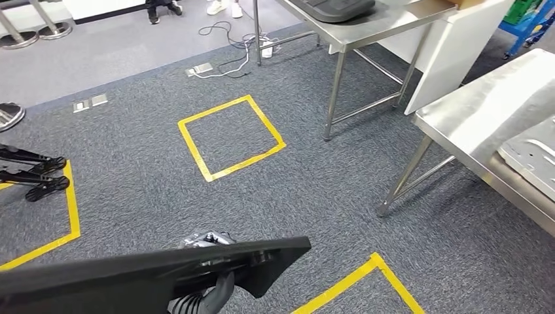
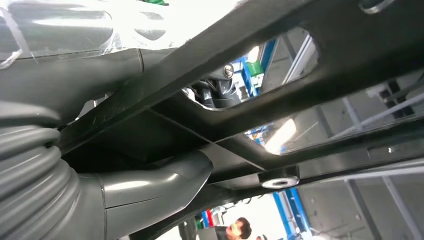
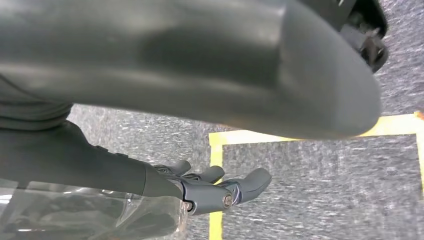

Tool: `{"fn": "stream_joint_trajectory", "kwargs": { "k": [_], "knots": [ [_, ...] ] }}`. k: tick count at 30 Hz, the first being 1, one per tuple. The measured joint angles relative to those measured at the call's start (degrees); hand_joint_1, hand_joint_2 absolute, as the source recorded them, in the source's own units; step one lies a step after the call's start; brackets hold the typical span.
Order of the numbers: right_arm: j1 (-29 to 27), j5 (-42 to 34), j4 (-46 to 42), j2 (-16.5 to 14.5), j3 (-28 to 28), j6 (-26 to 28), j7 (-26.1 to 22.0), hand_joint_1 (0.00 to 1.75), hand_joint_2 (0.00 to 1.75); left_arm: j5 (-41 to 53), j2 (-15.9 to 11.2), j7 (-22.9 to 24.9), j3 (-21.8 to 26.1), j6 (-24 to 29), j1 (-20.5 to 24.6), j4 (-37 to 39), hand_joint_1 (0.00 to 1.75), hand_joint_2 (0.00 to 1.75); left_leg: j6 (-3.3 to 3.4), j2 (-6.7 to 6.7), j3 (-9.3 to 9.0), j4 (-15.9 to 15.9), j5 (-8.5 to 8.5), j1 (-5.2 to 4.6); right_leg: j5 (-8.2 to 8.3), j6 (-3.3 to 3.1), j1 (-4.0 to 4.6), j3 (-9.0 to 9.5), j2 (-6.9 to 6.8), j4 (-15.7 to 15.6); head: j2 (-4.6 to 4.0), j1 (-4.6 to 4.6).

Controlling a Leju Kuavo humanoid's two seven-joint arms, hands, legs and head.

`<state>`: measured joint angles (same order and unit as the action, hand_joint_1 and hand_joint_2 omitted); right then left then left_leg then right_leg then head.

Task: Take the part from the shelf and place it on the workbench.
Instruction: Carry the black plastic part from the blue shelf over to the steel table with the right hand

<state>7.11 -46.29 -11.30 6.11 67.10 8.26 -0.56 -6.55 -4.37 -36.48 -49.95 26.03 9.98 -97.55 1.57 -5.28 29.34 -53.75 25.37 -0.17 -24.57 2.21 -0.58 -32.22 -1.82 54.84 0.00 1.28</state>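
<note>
In the head view, a flat black plastic part with cut-outs (image 1: 150, 271) is seen low in the picture, held level above the grey carpet (image 1: 144, 163). Beneath its near edge the left hand (image 1: 209, 288) is seen, its grey fingers curled under the panel, so the part is gripped from below. A square of yellow floor tape (image 1: 230, 137) is marked on the carpet ahead, and further yellow lines are laid at the left and lower right. A stainless-steel workbench with thin legs (image 1: 471, 114) stands at the right, well apart from the part, and a pale grey moulded panel (image 1: 533, 154) lies on its top. A second steel table (image 1: 366, 26) stands further back, with a dark tray-like item on it. Black tripod feet (image 1: 33, 173) rest on the carpet at the left, and a white cable (image 1: 226, 62) trails near the far table.

In the left wrist view, the underside of the black part (image 2: 280, 107) is seen close up, with light showing through its openings. The thick grey thumb of the left hand (image 2: 155, 187) is pressed against its ribbed underside, beside the ribbed wrist cover.

In the right wrist view, the right hand (image 3: 215, 190) is seen hanging over the carpet and a yellow tape line; its fingers are stretched out, slightly apart, and nothing is held in it.
</note>
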Motion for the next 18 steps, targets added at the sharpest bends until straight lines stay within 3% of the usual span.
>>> {"fn": "stream_joint_trajectory", "kwargs": {
  "k": [2,3,5,6,7,8,9,11,13,15,16,18],
  "knots": [
    [-0.08,0.12,0.00,0.04,0.02,0.00,0.95,0.00,0.00,-0.02,0.00,-0.02,0.01,0.14,-0.12,0.00,1.75,1.75,-0.73,1.12,0.63,-1.67,1.38,0.28,0.24,-0.64,-0.17,-0.08,0.87,-0.14,0.00,-0.06],
    [-0.05,0.13,0.00,0.09,0.02,0.00,1.23,0.00,0.00,-0.12,0.00,-0.05,0.03,0.25,-0.23,0.00,1.75,1.75,-1.04,2.29,1.81,-4.37,3.02,0.42,0.39,-0.91,-0.31,-0.13,1.30,-0.19,0.00,-0.12],
    [0.08,0.13,0.00,0.22,0.02,0.02,1.38,0.00,0.00,-0.53,0.00,-0.22,0.08,0.42,-0.70,0.01,1.75,1.75,-1.38,4.21,5.57,-12.85,7.05,0.57,0.52,-1.18,-0.33,-0.34,2.37,-0.16,0.00,-0.27],
    [0.09,0.13,0.00,0.26,0.02,0.03,1.23,0.00,0.00,-0.80,0.00,-0.31,0.10,0.46,-1.02,0.01,1.75,1.75,-1.43,4.55,7.31,-16.58,8.35,0.59,0.55,-1.23,-0.30,-0.40,3.03,-0.15,0.00,-0.29],
    [0.07,0.13,0.00,0.30,0.02,0.04,0.99,0.00,0.00,-1.04,0.00,-0.40,0.11,0.46,-1.28,0.03,1.75,1.75,-1.40,4.66,8.17,-18.32,8.53,0.59,0.57,-1.25,-0.27,-0.41,3.67,-0.13,0.00,-0.31],
    [0.02,0.14,0.00,0.33,0.03,0.03,0.72,0.00,0.00,-1.20,0.00,-0.49,0.14,0.49,-1.44,0.04,1.75,1.75,-1.28,4.74,7.86,-17.54,7.51,0.59,0.59,-1.24,-0.25,-0.35,4.35,-0.12,0.00,-0.33],
    [-0.01,0.14,0.00,0.34,0.03,0.02,0.50,0.00,0.00,-1.28,0.00,-0.55,0.20,0.51,-1.51,0.05,1.75,1.75,-1.07,5.07,6.38,-14.24,5.50,0.59,0.60,-1.22,-0.25,-0.26,5.05,-0.12,0.00,-0.34],
    [0.06,0.20,0.00,0.35,0.03,0.01,0.38,0.00,0.00,-1.24,0.00,-0.68,0.33,0.56,-1.53,0.05,1.75,1.75,-0.43,7.21,2.35,-5.28,1.43,0.62,0.65,-1.03,-0.16,-0.20,6.35,-0.06,0.00,-0.34],
    [0.18,0.27,0.00,0.39,0.03,0.02,0.62,0.00,0.00,-0.97,0.00,-0.78,0.39,0.61,-1.59,0.05,1.75,1.75,0.03,8.97,0.48,-0.68,0.05,0.50,0.82,-0.54,-0.22,-0.54,7.42,0.00,0.00,-0.34],
    [0.10,0.36,0.00,0.51,0.03,0.02,0.93,0.00,0.00,-0.51,0.02,-0.80,0.38,0.78,-1.65,0.04,1.75,1.75,0.41,8.48,0.42,-0.24,0.00,0.39,1.11,0.23,-0.39,-0.90,8.42,-0.16,0.00,-0.34],
    [-0.01,0.42,0.00,0.60,0.04,0.02,1.07,0.00,0.00,-0.27,0.06,-0.80,0.38,0.90,-1.67,0.04,1.75,1.75,0.74,7.95,0.23,0.01,-0.19,0.47,0.98,0.54,-0.38,-1.07,8.17,0.02,0.00,-0.33],
    [-0.07,0.55,-0.01,0.73,0.05,-0.02,1.25,0.00,0.00,0.01,0.19,-0.72,0.38,1.11,-1.75,0.04,1.75,1.75,1.44,6.65,-0.19,0.55,-0.59,0.73,-1.02,0.93,-0.19,-2.56,6.00,3.16,0.00,-0.15]
  ]
}}
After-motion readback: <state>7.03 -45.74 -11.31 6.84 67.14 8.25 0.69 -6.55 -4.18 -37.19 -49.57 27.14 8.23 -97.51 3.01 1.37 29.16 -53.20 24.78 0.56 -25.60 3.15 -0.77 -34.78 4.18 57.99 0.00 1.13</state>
